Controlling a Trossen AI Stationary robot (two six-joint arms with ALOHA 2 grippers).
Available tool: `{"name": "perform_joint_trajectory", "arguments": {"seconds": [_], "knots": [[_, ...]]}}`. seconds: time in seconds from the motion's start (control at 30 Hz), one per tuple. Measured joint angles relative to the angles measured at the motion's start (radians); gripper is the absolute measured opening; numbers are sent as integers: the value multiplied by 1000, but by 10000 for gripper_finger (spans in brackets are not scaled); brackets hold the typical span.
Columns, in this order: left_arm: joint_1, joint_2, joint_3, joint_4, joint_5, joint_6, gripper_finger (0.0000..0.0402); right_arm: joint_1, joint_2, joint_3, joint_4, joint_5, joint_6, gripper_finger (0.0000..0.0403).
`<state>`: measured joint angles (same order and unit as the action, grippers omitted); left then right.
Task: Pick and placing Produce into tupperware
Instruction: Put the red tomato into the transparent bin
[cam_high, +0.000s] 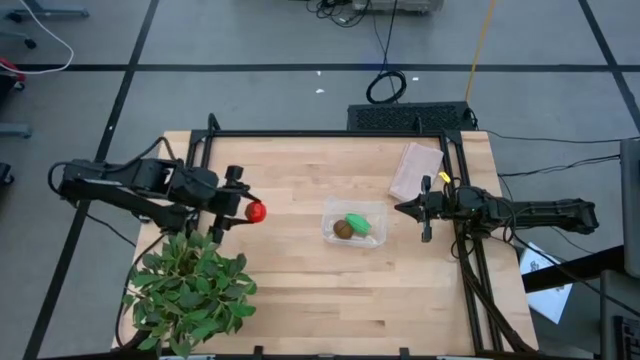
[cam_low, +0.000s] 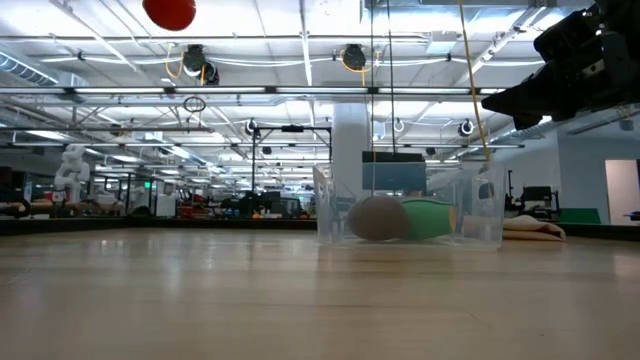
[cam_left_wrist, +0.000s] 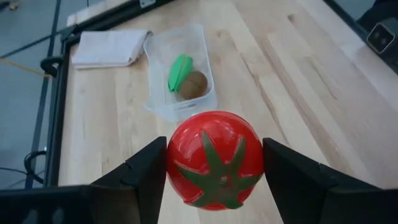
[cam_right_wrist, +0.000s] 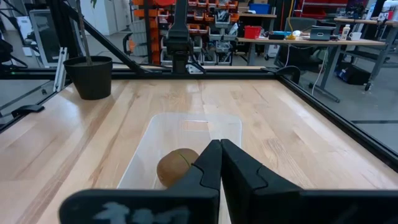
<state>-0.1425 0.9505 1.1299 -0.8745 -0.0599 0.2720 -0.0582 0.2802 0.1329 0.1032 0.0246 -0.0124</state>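
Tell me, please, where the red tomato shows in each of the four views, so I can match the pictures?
High view: red tomato left of centre, in the left gripper.
Low view: top left corner, above the table.
Left wrist view: bottom centre, between the fingers.
Right wrist view: not visible.
Shared landmark: the tupperware.

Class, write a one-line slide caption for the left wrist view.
Left claw grips the red tomato above the table, with the kiwi and green piece already in the tupperware.
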Motion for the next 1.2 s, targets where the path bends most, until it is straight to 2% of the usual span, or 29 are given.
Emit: {"name": "perform_joint_trajectory", "arguments": {"seconds": [0.2, 0.33, 0.7, 1.1, 1.2], "knots": [[0, -50, -7, 9, 6, 5, 230, 0, 0, 0, 0, 0, 0, 0], [0, -104, -54, 35, 6, 6, 230, 0, 0, 0, 0, 0, 0, 0], [0, -278, -328, 392, 34, -23, 230, 0, 0, 0, 0, 0, 0, 0], [0, -420, -539, 613, 70, -20, 230, 0, 0, 0, -2, 0, 0, 0], [0, -452, -613, 714, 70, -15, 230, 0, 0, 0, -2, 0, 0, 0]]}}
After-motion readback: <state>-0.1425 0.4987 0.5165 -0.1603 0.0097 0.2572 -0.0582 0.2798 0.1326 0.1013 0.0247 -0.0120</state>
